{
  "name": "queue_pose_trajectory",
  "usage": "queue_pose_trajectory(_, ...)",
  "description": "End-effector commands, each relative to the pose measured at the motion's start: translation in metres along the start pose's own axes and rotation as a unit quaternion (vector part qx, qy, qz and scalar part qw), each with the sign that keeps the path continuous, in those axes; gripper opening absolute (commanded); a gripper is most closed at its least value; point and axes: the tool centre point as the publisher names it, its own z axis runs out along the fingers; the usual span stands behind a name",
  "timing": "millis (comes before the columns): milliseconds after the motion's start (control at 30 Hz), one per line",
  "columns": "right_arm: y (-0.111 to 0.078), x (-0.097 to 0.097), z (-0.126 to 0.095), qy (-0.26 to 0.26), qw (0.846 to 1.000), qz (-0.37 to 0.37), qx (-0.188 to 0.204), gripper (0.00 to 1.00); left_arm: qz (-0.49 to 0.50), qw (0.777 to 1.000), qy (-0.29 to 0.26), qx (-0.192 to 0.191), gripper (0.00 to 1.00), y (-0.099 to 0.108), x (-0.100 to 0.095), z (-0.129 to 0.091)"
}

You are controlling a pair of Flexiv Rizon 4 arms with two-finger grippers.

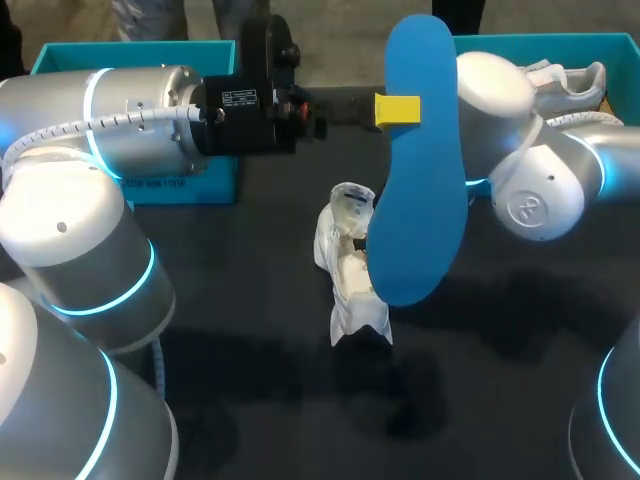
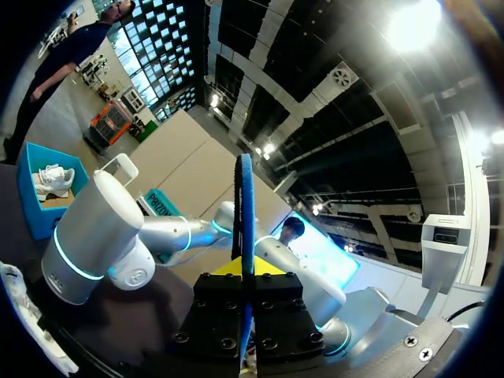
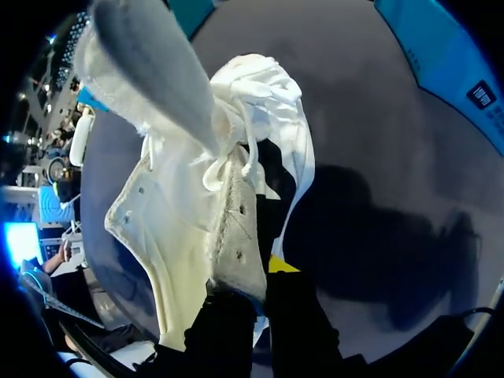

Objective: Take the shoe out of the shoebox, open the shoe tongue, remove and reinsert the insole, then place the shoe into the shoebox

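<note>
High over the middle of the table, my left gripper (image 1: 397, 108) is shut on the blue insole (image 1: 420, 160), which hangs with its flat side facing the head view. In the left wrist view the insole (image 2: 246, 197) rises edge-on from between the shut fingers of the gripper (image 2: 246, 272). The white shoe (image 1: 347, 270) lies on the dark table, just beside and below the insole. My right gripper (image 3: 260, 276) is shut on the shoe's (image 3: 181, 181) upper edge near the laces. In the head view the insole hides that gripper.
A teal shoebox (image 1: 140, 60) stands at the back left, behind my left arm. A second teal box (image 1: 540, 45) at the back right holds another white shoe (image 1: 572, 80). The dark table (image 1: 260, 400) stretches in front of the shoe.
</note>
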Motion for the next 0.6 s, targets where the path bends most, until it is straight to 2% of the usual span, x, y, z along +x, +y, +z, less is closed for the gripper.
queue_pose_trajectory(33,0.001,-0.001,0.008,0.006,1.000,0.007,-0.005,0.00,0.000,1.000,-0.001,0.001,0.00,0.001,0.000,0.001)
queue_pose_trajectory(100,0.000,0.000,0.008,0.005,1.000,0.008,-0.007,0.00,0.000,1.000,-0.001,0.001,0.00,0.001,0.000,0.001)
queue_pose_trajectory(133,-0.001,0.001,0.007,0.004,1.000,0.009,-0.009,0.16,0.000,1.000,-0.001,0.001,0.00,0.001,0.000,0.001)
queue_pose_trajectory(167,-0.001,0.000,0.006,0.004,1.000,0.009,-0.010,0.38,0.000,1.000,-0.001,0.001,0.00,0.001,0.000,0.001)
queue_pose_trajectory(200,-0.002,0.000,0.003,0.004,1.000,0.008,-0.011,0.98,0.000,1.000,-0.001,0.001,0.00,0.001,0.000,0.001)
queue_pose_trajectory(500,-0.011,0.015,-0.028,-0.001,1.000,0.009,-0.020,1.00,0.000,1.000,-0.001,0.001,0.00,0.001,0.000,0.001)
queue_pose_trajectory(600,-0.012,0.018,-0.039,-0.002,0.999,0.009,-0.033,1.00,0.000,1.000,-0.001,0.001,0.00,0.001,0.000,0.001)
